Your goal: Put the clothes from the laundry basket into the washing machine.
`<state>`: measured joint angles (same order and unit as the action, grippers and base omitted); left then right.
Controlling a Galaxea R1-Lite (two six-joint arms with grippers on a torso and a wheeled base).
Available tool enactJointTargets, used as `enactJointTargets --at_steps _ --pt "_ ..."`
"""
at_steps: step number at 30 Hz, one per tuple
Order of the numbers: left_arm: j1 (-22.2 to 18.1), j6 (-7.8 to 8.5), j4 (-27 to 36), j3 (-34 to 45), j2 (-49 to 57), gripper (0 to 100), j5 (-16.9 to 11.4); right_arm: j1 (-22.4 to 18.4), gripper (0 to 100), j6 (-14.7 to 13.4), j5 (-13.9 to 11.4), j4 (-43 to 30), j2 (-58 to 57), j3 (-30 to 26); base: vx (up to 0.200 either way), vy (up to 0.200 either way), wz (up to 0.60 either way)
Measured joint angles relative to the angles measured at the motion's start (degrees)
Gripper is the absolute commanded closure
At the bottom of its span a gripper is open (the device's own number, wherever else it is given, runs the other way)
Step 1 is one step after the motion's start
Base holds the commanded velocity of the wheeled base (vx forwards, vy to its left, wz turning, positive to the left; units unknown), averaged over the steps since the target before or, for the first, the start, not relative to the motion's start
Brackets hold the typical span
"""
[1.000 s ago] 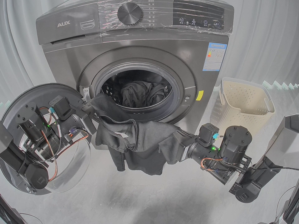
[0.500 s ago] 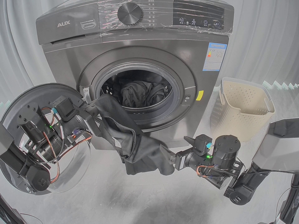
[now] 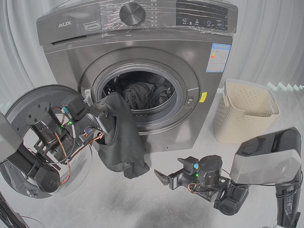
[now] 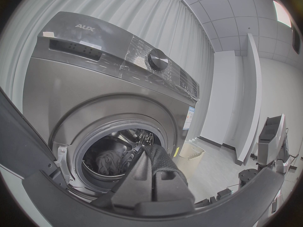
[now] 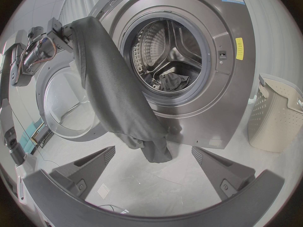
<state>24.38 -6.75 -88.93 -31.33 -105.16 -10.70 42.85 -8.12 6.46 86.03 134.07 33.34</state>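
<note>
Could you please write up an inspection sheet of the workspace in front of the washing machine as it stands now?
Surface: bare grey floor.
Job's things: washing machine with its door open; dark clothes in the drum; dark garment hanging outside the drum opening; cream laundry basket to the machine's right, no clothes seen inside.
Clutter: small white scrap on the floor.
Grippers: left gripper shut on the dark garment by the drum rim; right gripper open, holding nothing, low over the floor.
Cables: braided cables looped on the wrists.
Surroundings: pale curtain behind.
</note>
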Motion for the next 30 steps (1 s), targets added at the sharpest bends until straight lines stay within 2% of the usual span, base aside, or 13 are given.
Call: enactJointTargets --at_steps 9,18,26,30 --pt "0.4 0.11 0.0 -1.4 -1.9 100 1.0 5.1 0 0.8 -0.3 -0.3 0.6 4.6 0.000 0.000 0.00" --pt "0.6 0.18 0.0 -5.1 -4.8 100 5.1 8.7 0 1.1 -0.5 -0.4 1.3 11.1 0.000 0.000 0.00" --pt "0.9 0.20 0.0 -6.7 -5.9 100 6.3 8.7 0 2.3 -0.5 -1.6 4.6 17.9 0.000 0.000 0.00" --pt "1.1 0.16 0.0 -6.8 -6.1 100 6.4 7.3 0 2.7 -0.4 -2.3 7.4 23.6 0.000 0.000 0.00"
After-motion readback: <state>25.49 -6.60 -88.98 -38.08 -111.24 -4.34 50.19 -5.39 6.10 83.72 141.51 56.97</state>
